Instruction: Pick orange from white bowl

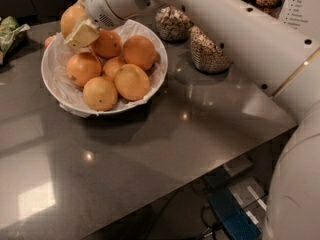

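Grey counter, fingers clasping orange over white bowl rim

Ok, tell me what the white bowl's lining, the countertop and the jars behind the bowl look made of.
Lining: likely paper, matte white, crinkled over the white bowl. Countertop: dark polished stone or laminate; it mirrors lights. Jars: clear glass, contents showing through. The gripper is at the bowl's back-left edge, by the orange.
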Controlling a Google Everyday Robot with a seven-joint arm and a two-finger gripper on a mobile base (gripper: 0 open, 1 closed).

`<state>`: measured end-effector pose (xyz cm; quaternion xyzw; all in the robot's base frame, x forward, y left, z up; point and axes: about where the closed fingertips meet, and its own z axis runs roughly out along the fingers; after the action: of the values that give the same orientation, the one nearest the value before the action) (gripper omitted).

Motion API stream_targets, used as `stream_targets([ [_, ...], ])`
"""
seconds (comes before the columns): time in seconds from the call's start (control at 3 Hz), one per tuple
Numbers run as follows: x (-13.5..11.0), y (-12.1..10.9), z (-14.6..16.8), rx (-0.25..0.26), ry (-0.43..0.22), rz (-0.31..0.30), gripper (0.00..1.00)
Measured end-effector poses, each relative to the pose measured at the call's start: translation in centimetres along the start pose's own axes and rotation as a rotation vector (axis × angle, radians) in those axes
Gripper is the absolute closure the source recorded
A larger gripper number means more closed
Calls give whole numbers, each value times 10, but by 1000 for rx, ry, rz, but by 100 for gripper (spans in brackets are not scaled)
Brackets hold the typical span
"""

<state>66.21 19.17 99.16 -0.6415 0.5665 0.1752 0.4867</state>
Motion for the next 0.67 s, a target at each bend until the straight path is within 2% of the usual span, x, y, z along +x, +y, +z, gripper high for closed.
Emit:
stream_targets([
  [0.33, -3, 3, -22, 14, -42, -28, 100],
  [0.67, -6, 10, -42, 4, -73, -57, 100],
])
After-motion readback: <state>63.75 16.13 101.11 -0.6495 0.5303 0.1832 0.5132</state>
